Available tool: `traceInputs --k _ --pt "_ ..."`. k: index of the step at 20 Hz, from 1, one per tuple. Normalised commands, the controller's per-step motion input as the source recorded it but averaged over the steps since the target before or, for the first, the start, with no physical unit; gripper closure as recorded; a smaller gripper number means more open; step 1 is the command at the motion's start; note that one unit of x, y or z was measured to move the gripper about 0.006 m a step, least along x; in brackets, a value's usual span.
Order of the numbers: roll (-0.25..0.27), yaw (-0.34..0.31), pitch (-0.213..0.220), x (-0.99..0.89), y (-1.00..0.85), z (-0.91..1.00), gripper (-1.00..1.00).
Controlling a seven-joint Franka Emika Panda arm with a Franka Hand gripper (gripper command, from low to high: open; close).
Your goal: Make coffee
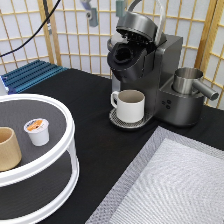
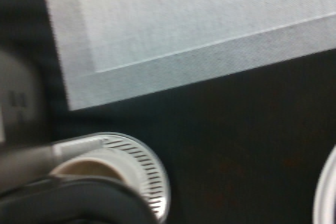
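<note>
staged kitchen corner: coffee machine (image 1: 145,70), shoji screen (image 1: 75,35)
</note>
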Motion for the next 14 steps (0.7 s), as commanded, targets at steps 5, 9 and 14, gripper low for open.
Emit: traceInputs --k 5,9,14 --pt "0.006 0.0 -0.027 -0.47 -0.93 -0.45 -1.0" --pt "0.009 -0.019 -0.054 -0.47 -0.84 -0.32 -1.0" --pt "-0.012 -0.114 -0.176 -0.31 -0.64 -0.14 -1.0"
